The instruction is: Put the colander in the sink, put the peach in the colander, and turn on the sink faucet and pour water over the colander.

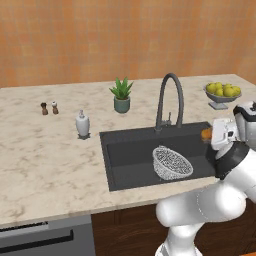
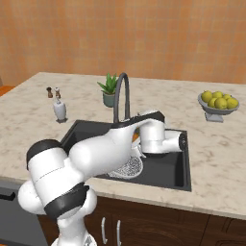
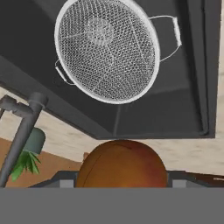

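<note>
A round, smooth orange peach point(image 3: 122, 164) is gripped between the jaws of the gripper point(image 1: 212, 135), carried above the dark grey rectangular sink point(image 1: 125, 155). Inside the basin, the domed wire-mesh colander point(image 3: 107, 50) is seen resting, its fine lattice and thin looped handles showing. The arched faucet point(image 1: 170, 100) is set behind on the marbled counter point(image 1: 45, 155).

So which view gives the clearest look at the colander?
The hand view: the colander sits in the sink, mesh and both handles clear. The left base view shows it smaller but unobstructed; in the right base view the arm covers most of it.
</note>
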You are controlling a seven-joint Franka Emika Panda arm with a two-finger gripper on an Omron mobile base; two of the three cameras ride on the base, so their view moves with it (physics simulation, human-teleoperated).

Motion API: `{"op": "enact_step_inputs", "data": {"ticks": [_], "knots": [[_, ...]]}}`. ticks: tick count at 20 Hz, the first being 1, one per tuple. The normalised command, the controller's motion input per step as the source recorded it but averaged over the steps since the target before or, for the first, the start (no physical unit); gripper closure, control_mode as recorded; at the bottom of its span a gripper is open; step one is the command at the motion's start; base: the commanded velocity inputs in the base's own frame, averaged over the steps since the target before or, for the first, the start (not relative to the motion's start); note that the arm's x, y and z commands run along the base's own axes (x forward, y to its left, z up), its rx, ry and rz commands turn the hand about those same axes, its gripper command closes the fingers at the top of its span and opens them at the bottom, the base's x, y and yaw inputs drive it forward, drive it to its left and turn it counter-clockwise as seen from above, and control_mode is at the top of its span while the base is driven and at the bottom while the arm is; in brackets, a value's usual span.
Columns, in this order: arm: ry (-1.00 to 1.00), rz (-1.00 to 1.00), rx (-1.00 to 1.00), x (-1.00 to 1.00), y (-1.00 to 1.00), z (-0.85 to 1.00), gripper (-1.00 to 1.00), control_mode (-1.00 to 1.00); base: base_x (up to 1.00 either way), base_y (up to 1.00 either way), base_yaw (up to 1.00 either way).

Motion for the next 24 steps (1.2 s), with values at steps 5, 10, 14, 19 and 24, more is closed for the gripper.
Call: {"op": "enact_step_inputs", "data": {"ticks": [5, 10, 14, 19, 24], "knots": [[0.00, 0.15, -0.11, 0.35, 0.33, -0.42, 1.00, -1.00, 0.00, 0.00, 0.00], [0.00, 0.11, -0.04, 0.27, 0.22, -0.31, 1.00, -1.00, 0.00, 0.00, 0.00], [0.00, 0.10, 0.00, 0.03, 0.00, -0.51, 1.00, -1.00, 0.00, 0.00, 0.00], [0.00, 0.06, 0.00, 0.03, 0.09, -0.43, 1.00, -1.00, 0.00, 0.00, 0.00], [0.00, 0.00, 0.00, 0.13, 0.19, -0.12, 1.00, -1.00, 0.00, 0.00, 0.00]]}}
